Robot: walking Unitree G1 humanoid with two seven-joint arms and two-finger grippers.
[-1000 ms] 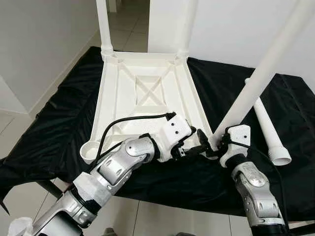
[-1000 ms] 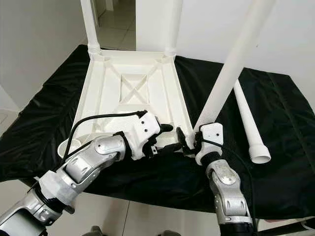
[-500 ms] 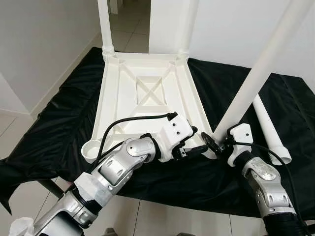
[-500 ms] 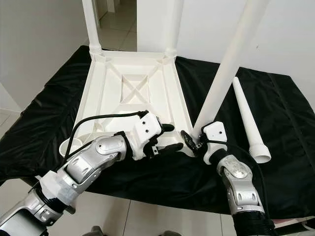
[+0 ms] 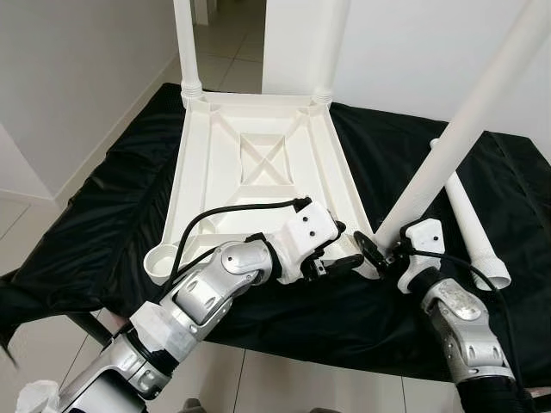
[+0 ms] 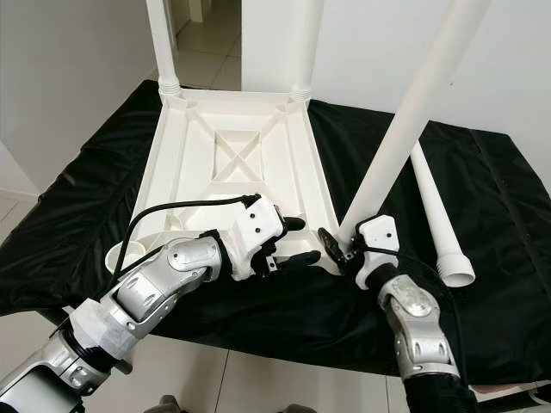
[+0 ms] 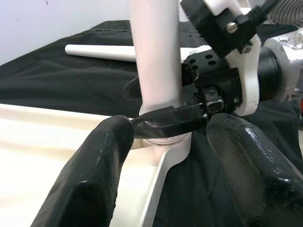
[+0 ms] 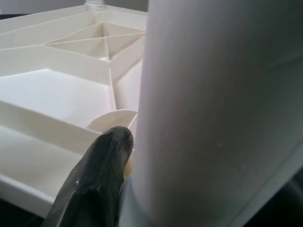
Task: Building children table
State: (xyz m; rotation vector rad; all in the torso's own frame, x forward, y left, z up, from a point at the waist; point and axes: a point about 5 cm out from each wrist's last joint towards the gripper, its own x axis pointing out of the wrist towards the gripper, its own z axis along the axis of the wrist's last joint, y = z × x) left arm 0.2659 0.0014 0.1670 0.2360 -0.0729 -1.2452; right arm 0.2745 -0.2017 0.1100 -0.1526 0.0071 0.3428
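Note:
A white plastic table top (image 5: 258,163) lies upside down on a black cloth (image 5: 103,206). Two white legs (image 5: 185,43) (image 5: 331,43) stand in its far corners. A third leg (image 5: 456,129) leans up to the right with its base at the near right corner; my right gripper (image 5: 377,248) is shut on that base. In the right wrist view the leg (image 8: 213,118) is pressed against a black finger (image 8: 97,184). My left gripper (image 5: 343,247) is open beside that corner, its fingers (image 7: 94,175) spread either side of the leg's base. The near left socket (image 5: 160,260) holds nothing.
A fourth white leg (image 5: 473,232) lies loose on the cloth at the right, its wide end near the front edge. The clothed table's front edge runs just under my arms. Tiled floor (image 5: 224,52) and white walls lie beyond.
My right wrist has swung slightly out to the right around the leg's base, and the leg leans a bit more to the right. The left gripper has stayed put.

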